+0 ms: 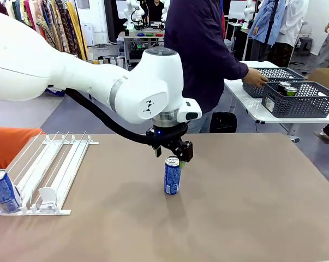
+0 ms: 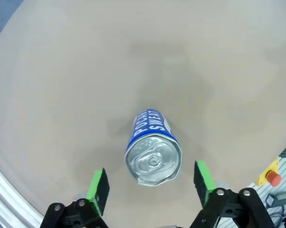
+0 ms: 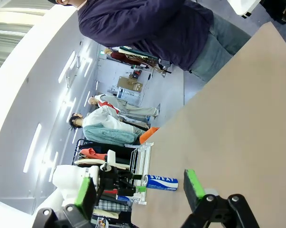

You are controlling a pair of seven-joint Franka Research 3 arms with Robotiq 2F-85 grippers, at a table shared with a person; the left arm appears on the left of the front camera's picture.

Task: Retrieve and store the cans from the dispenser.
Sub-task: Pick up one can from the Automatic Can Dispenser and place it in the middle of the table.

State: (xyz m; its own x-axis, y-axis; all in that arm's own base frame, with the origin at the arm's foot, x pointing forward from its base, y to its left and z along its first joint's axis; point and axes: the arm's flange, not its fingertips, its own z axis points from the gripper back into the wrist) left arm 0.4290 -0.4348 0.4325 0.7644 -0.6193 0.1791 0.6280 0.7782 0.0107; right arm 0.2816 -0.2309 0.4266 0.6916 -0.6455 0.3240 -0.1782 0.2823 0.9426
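- Near left: the dispenser (image 1: 44, 164) holds one blue can (image 1: 1, 190) at its near end, well apart from my work.
- Centre: my left pincer (image 1: 175, 154) hangs spread over the upright standing can (image 1: 172, 176), with a pad on either side and neither touching. The standing can is slim, so an uneven close could tip it.
- Right: the table (image 1: 251, 207) is bare, with ample room. My right pincer (image 3: 139, 186) is spread and empty.
- Far right: the mesh basket (image 1: 300, 101) sits on a separate table.

This looks like a robotics lab laid out like a shop. A white robot arm (image 1: 71, 76) works over a brown surface (image 1: 251, 207) on a grey floor (image 1: 22, 112), with a rail of hanging garments (image 1: 60, 24) behind. Dark mesh baskets (image 1: 300, 101) sit on a white side table (image 1: 251, 106), under long ceiling light strips (image 3: 67, 71).
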